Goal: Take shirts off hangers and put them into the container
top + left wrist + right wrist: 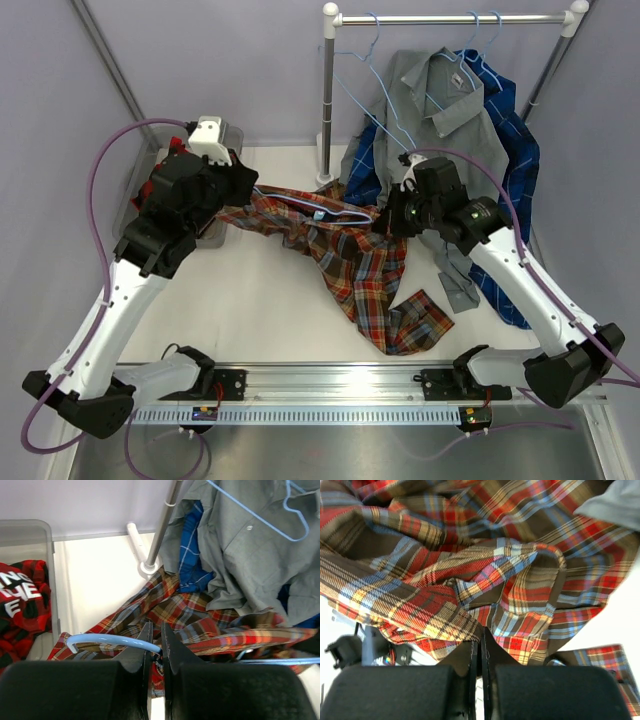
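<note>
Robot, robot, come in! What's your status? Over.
Both shut: left fingers on hanger, right fingers on orange plaid shirt. Shirt stretched between them, hanger not yet out. Grey shirt hangs close behind.

Robot lab bench, plain lilac walls (250, 60), aluminium mounting rail (330, 382), white tabletop (260, 310)

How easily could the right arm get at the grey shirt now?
Probably not yet: the grey shirt hangs close behind, but the right gripper is shut on the orange plaid shirt.
</note>
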You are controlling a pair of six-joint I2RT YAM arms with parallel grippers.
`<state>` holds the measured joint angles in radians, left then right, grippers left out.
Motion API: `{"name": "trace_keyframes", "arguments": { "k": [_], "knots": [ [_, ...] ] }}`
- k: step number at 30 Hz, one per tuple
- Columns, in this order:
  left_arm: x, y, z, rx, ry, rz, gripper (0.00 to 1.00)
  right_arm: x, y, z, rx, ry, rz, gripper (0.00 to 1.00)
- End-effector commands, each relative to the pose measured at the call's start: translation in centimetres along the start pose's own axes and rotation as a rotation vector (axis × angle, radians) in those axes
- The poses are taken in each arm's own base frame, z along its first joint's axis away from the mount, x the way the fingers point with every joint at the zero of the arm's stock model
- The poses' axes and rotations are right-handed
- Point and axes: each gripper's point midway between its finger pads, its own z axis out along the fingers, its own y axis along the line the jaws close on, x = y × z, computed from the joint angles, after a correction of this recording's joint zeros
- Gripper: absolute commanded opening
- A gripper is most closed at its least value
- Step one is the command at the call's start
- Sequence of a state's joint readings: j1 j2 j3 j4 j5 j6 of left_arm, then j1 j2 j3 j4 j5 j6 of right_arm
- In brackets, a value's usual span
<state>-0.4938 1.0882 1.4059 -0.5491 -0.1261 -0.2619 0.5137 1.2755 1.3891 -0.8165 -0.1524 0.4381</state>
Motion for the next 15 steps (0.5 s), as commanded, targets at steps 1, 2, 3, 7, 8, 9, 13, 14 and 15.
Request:
{"name": "trace_keyframes", "arguments": {
  "k": [1,2,3,7,8,9,13,14,15],
  "knots": [
    [-5.9,-2.2,-2.4,0.113,-0.156,-0.098,0.00,1.9,-0.7,0.5,-0.048,0.049,-0.034,0.00],
    [-6.2,-3.0,-2.3,0.148,-0.160,-0.127,0.00,2.4,-0.3,0.7,-0.067,0.056,-0.041,0.00],
    [-6.2,-4.1,-2.2,0.198,-0.152,-0.153,0.00,3.0,0.8,1.0,-0.094,0.063,-0.067,0.00],
    [-6.1,-8.4,-2.0,0.342,-0.136,-0.216,0.00,5.6,2.2,2.5,-0.105,0.127,-0.117,0.00],
    [-6.0,-8.9,-2.0,0.353,-0.134,-0.212,0.00,6.0,2.5,2.8,-0.110,0.139,-0.118,0.00],
    [-5.8,-9.3,-1.9,0.359,-0.130,-0.210,0.00,6.2,2.8,2.8,-0.120,0.141,-0.120,0.02],
    [-5.0,-8.6,-1.1,0.310,-0.126,-0.172,0.00,5.7,2.2,1.9,-0.092,0.106,-0.150,0.31],
    [-4.3,-8.1,-1.0,0.294,-0.120,-0.153,0.00,5.2,2.1,1.0,-0.080,0.079,-0.172,0.44],
    [-4.1,-7.3,-0.8,0.251,-0.127,-0.138,0.00,5.1,1.0,0.5,-0.024,0.076,-0.191,0.50]
  ]
}}
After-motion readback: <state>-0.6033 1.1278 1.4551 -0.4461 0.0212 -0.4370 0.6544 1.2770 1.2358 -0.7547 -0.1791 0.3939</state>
